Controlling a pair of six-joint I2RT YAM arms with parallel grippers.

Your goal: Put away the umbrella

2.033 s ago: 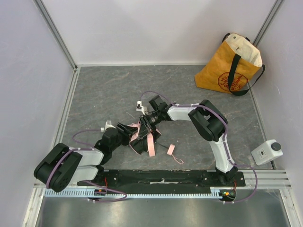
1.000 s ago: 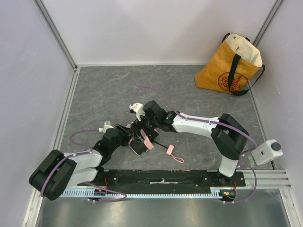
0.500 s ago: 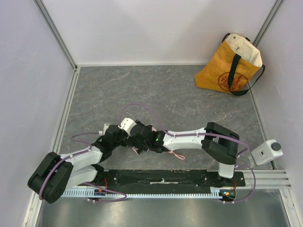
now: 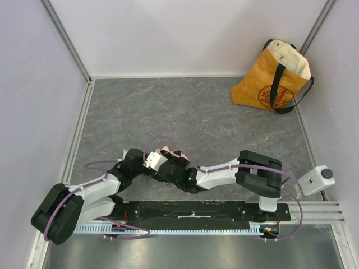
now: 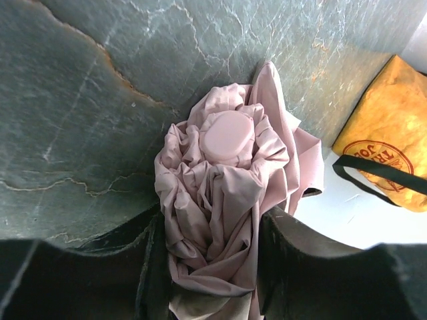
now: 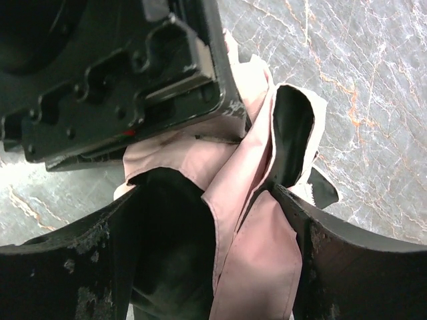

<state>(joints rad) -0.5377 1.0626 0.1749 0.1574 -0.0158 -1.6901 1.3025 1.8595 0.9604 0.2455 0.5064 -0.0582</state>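
Umbrella (image 5: 227, 140) shows clasped in the left hand (image 5: 210, 247) up close, mostly hidden overhead.

Umbrella at the near edge, bag in the far right corner

The umbrella (image 5: 227, 193) lies on the table (image 4: 168, 106) left of centre, just beyond the arm bases. It sits between the fingers of the left gripper (image 5: 208, 227) and the right gripper (image 6: 207, 200), which meet there. The tote bag (image 4: 269, 78) stands well apart in the far right corner. A small box device (image 4: 316, 179) sits to the right of the right arm's base.

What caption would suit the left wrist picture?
Left gripper clasping the bunched pink umbrella, grey table behind, yellow tote bag beyond.
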